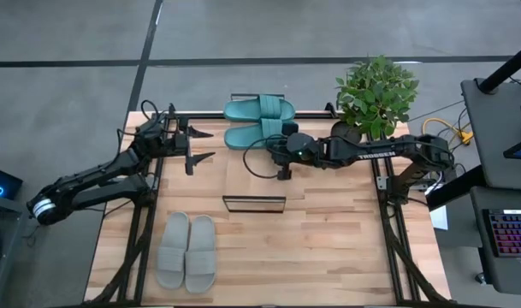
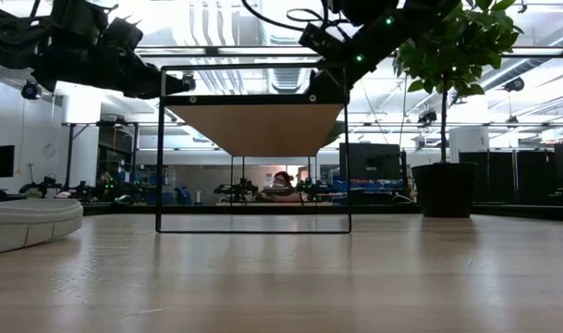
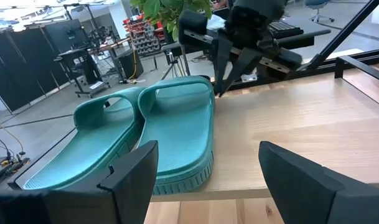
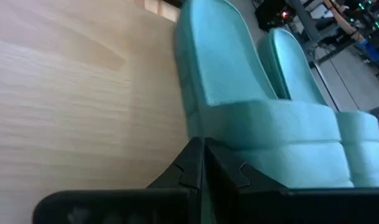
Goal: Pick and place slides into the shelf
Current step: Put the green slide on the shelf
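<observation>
From above, the teal pair (image 1: 259, 121) already sits on the shelf (image 1: 256, 175), and the right hand (image 1: 280, 152) hovers just beside the nearer teal slide. The left hand (image 1: 200, 145) waits on the pair's other side; the grey pair (image 1: 186, 251) lies well apart on the tabletop (image 1: 328, 248).

At table level, a grey slide (image 2: 27, 222) rests beside the shelf frame.

The left wrist shows spread fingers (image 3: 130, 177).

The right wrist shows fingers (image 4: 192, 168) pressed together, empty.

Judgement: the teal pair is done; next, fetch the grey slides.
</observation>
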Motion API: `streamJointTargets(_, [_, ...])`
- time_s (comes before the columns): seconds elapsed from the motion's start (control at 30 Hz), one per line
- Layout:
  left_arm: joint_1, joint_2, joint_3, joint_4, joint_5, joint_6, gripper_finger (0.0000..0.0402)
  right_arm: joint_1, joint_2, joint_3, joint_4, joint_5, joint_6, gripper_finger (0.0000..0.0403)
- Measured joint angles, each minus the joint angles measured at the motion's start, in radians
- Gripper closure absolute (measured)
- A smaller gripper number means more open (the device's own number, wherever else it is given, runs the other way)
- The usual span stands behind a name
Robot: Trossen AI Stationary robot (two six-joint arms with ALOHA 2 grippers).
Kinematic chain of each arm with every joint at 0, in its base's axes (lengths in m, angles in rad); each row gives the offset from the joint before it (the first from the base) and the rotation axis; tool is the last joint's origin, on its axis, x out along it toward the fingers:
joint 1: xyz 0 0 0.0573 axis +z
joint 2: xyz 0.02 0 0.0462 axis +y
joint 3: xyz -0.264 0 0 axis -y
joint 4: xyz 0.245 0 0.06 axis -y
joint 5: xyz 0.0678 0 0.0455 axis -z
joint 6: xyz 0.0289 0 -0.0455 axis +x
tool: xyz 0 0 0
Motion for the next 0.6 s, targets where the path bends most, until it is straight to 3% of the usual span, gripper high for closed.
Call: streamJointTargets(0.6, [0.000,-0.001,0.000,0.002,0.000,0.000,0.0139,-0.030,0.002,0.004,0.020,-0.020,-0.021,0.0394])
